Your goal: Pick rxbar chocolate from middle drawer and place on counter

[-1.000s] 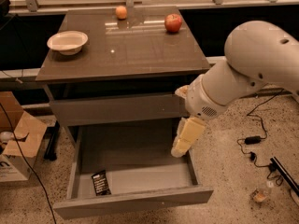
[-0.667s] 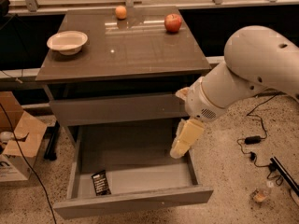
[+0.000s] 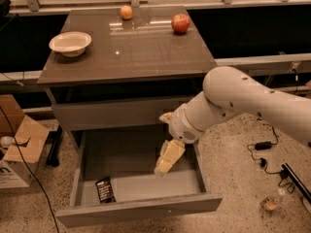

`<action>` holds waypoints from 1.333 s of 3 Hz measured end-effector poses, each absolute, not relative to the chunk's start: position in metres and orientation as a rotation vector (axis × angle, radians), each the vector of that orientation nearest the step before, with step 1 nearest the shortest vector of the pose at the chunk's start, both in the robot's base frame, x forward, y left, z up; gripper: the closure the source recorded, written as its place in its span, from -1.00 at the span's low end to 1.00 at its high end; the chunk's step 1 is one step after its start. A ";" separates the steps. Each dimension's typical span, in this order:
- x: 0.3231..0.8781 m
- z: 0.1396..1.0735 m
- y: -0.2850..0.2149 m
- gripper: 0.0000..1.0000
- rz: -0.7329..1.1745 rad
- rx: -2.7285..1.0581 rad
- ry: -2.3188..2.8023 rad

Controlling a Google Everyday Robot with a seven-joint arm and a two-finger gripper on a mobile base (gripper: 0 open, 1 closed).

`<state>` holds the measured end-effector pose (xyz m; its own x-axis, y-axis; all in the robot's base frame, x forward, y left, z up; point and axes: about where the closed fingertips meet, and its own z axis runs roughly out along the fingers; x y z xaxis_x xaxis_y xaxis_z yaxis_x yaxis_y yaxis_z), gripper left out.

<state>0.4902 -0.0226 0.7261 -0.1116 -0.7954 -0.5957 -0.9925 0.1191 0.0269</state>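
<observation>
The rxbar chocolate (image 3: 105, 189) is a small black wrapper with white lettering, lying flat in the front left corner of the open middle drawer (image 3: 133, 212). The drawer is pulled out below the grey cabinet. My gripper (image 3: 166, 160) hangs over the drawer's right half, pointing down, above the drawer floor and well to the right of the bar. It holds nothing that I can see. The counter (image 3: 146, 52) is the glossy grey-brown tabletop above.
On the counter stand a white bowl (image 3: 70, 43) at the left, an orange (image 3: 126, 12) at the back and a red apple (image 3: 180, 23) at the back right. A cardboard box (image 3: 19, 147) sits on the floor at the left. Cables (image 3: 262, 147) lie at the right.
The arm and gripper have shifted left, from beside the drawer's right wall to over the drawer's inside. The bar has not moved.
</observation>
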 end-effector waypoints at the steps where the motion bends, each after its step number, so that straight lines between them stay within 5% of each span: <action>1: 0.494 0.663 0.011 -1.00 0.735 -1.733 1.936; 4: 0.521 0.552 0.068 -1.00 0.894 -1.682 1.939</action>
